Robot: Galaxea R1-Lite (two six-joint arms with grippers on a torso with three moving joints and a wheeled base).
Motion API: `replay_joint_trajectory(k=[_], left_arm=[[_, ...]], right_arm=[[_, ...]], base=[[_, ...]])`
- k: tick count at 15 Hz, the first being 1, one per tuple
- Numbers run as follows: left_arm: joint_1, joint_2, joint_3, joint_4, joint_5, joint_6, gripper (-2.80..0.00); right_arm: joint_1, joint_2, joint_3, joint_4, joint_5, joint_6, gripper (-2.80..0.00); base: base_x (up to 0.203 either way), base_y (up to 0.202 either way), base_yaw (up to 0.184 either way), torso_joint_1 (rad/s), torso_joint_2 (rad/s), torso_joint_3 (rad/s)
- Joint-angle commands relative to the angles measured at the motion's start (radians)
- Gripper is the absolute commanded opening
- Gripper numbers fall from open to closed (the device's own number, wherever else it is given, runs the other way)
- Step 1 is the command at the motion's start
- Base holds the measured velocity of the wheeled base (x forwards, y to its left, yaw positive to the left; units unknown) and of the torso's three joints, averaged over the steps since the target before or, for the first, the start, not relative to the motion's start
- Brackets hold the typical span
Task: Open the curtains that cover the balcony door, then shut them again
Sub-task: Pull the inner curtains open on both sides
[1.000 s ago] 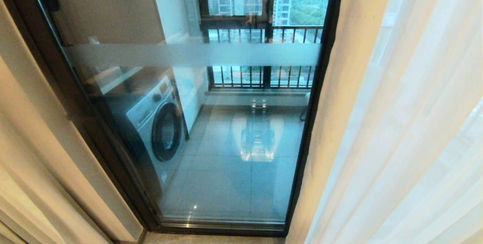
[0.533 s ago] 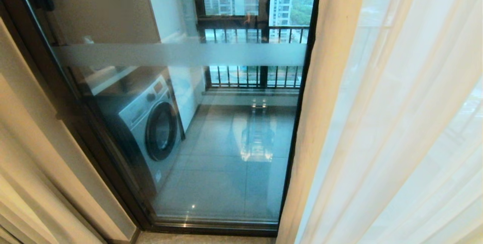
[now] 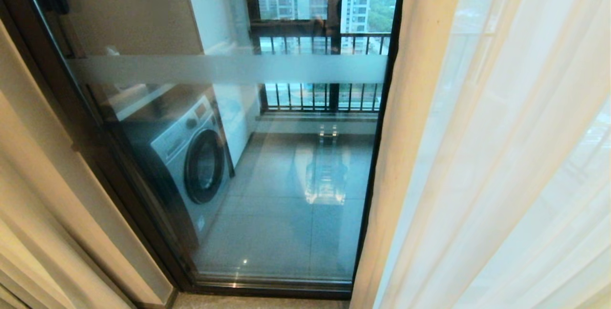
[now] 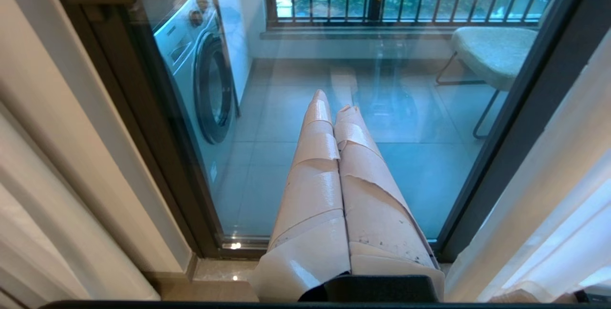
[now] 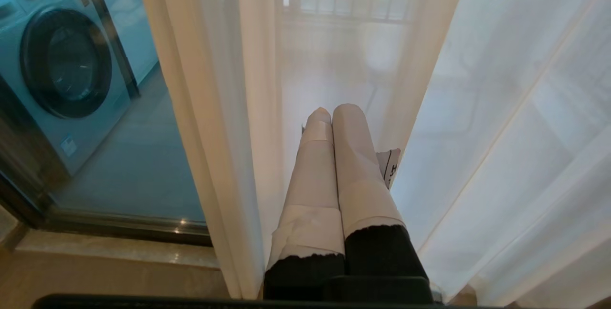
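Both grippers pinched empty: left gripper (image 4: 334, 108) faces balcony door (image 4: 296, 108), right gripper (image 5: 334, 113) faces curtains (image 5: 477, 132).

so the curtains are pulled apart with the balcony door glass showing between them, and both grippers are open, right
Not quite: both grippers are shut. In the left wrist view the left gripper has its fingers pressed together, and the right wrist view shows the same for the right gripper. The rest holds: in the head view the curtains are parted with the balcony door glass exposed between them.

The curtains (image 3: 477, 156) are hanging on both sides of the balcony door (image 3: 267, 180). A washing machine (image 3: 191, 161) is standing behind the glass, left.
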Motion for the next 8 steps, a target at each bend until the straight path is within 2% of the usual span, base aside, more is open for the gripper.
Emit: replay_joint_trajectory(k=[1, 8], left_arm=[[0.000, -0.001, 0.000, -0.001, -0.001, 0.000, -2.80], [0.000, -0.001, 0.000, 0.000, -0.001, 0.000, -2.80]], right_arm=[[0.000, 0.001, 0.000, -0.002, -0.001, 0.011, -2.80], [0.000, 0.001, 0.000, -0.003, -0.003, 0.014, -2.80]], base=[[0.000, 0.000, 0.000, 0.000, 0.00, 0.000], [0.000, 0.000, 0.000, 0.000, 0.00, 0.000]])
